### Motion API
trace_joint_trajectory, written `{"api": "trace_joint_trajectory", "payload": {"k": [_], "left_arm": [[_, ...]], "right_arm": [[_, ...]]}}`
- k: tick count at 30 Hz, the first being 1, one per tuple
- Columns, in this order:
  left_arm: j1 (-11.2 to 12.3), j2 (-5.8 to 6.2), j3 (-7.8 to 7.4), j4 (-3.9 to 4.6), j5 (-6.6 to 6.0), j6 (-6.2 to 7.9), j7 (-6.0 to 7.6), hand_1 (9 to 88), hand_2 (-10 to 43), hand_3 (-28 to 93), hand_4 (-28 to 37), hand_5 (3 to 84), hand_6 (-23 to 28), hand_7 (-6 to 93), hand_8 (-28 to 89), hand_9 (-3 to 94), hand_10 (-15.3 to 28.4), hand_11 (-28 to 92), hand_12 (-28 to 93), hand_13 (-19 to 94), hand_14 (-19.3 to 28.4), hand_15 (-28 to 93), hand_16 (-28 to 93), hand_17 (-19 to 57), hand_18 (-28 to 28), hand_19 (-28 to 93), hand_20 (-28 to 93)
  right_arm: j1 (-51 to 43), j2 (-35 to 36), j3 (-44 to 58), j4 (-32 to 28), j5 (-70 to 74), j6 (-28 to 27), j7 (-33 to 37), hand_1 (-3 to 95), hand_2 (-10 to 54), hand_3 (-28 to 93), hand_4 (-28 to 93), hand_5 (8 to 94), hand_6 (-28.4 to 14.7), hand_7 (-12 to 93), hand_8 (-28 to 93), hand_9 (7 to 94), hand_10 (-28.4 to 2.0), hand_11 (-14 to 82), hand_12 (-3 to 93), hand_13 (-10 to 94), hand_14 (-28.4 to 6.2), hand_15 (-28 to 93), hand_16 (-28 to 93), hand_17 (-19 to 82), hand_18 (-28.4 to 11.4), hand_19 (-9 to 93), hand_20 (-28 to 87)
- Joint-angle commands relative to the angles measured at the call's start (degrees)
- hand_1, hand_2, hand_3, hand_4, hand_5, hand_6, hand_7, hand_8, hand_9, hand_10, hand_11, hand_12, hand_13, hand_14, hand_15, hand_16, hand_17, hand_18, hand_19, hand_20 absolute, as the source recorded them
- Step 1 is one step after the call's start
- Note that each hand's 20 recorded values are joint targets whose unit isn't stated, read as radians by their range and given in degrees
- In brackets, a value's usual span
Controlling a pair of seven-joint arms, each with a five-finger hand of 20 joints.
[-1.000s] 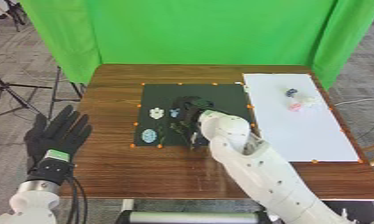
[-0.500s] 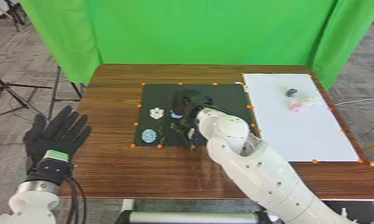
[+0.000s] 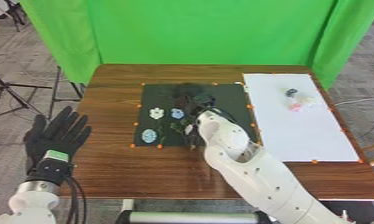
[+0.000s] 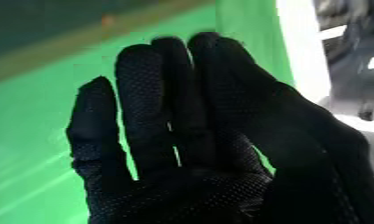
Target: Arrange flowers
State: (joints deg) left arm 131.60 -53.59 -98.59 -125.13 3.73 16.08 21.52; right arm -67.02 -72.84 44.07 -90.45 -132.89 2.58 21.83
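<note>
My right hand (image 3: 192, 102) is over the upper middle of the dark green sheet (image 3: 232, 91) in the head view. In the right wrist view the right hand (image 4: 179, 155) has its fingers nearly straight and holds nothing. Left of it on the sheet lie a white flower (image 3: 157, 113), a blue flower (image 3: 177, 114) and a light blue oval flower (image 3: 149, 135), with green stems below. A whitish piece (image 3: 190, 129) lies beside the right wrist. My left hand (image 3: 57, 132) is open, palm down or up I cannot tell, off the table's left side.
A white board (image 3: 299, 135) lies on the right of the brown table (image 3: 108, 170). On it are a dark blue flower (image 3: 292, 92), a pink flower (image 3: 295, 107) and a pale one (image 3: 309, 101). Orange dots mark the sheet's edges. A green curtain (image 3: 201, 35) hangs behind.
My right hand has risen a little, leaving the blue flower in fuller view. The left hand has stayed in place.
</note>
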Motion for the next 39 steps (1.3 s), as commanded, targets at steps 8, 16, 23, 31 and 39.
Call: {"api": "trace_joint_trajectory", "payload": {"k": [8, 16, 23, 31, 39], "left_arm": [[0.72, 0.23, 0.22, -0.37, -0.25, -0.22, 0.65, 28.3, 8.7, 72, -28.3, 38.1, 7.0, 20.1, -10, 32.4, 14.3, 23, 11, 23, 14.4, 37, -9, -3.9, 11.4, 30, 8], [0.1, 0.22, 0.38, -0.21, -0.11, -0.55, 0.22, 28.3, 8.7, 72, -28.3, 38.1, 7.0, 19.9, -10, 32.4, 14.3, 23, 11, 23, 14.5, 37, -9, -3.9, 11.5, 30, 8], [0.05, 0.28, 0.57, -0.15, -0.2, -0.42, 0.25, 28.3, 8.7, 72, -28.3, 38.1, 7.0, 20.0, -10, 32.4, 14.2, 23, 11, 23, 14.5, 37, -9, -3.9, 11.5, 30, 8], [-0.06, 0.09, 0.72, -0.31, -1.09, 0.93, 0.32, 28.4, 8.9, 72, -28.3, 38.2, 7.1, 19.9, -10, 32.4, 14.2, 23, 11, 23, 14.4, 37, -9, -4.0, 11.5, 30, 8], [0.61, -0.09, 0.0, -0.31, -0.48, 0.6, -0.39, 28.3, 8.8, 72, -28.3, 38.3, 7.1, 20.2, -10, 32.5, 14.4, 23, 11, 23, 14.4, 37, -9, -3.9, 11.5, 30, 8]], "right_arm": [[3.99, -3.07, 3.56, 4.33, -2.97, -21.49, -0.34, 44.5, 11.7, 82, -26, 48.7, -5.0, 14, -14, 49.3, -11.1, 9.9, 10.1, 46, -14.1, 58, 30, 25, -22.6, 78, 41], [3.57, -3.5, 4.78, 4.13, -3.64, -26.94, -3.95, 48.6, 11.9, 80, -26, 53.9, -2.6, 15, -14, 53.9, -10.0, 10.8, 10.7, 45, -13.1, 56, 34, 24, -21.5, 77, 42], [4.02, -3.14, 4.79, 4.02, -3.08, -27.89, -3.6, 49.7, 12.0, 78, -26, 55.7, -0.9, 17, -14, 56.1, -9.6, 10.8, 11.3, 46, -12.6, 56, 36, 23, -21.6, 76, 43], [3.22, -2.04, 4.65, 3.11, -2.73, -26.52, -4.32, 47.4, 10.0, 79, -26, 59.8, 1.5, 19, -13, 59.9, -8.7, 11.1, 11.4, 48, -12.7, 55, 36, 23, -22.4, 75, 44], [0.94, -1.19, 7.7, 0.27, 1.5, -22.52, -4.34, 42.1, 3.2, 84, -25, 50.3, 3.0, 21, -17, 50.4, -13.4, 10.2, 11.9, 44, -15.5, 62, 26, 22, -23.6, 74, 44]]}}
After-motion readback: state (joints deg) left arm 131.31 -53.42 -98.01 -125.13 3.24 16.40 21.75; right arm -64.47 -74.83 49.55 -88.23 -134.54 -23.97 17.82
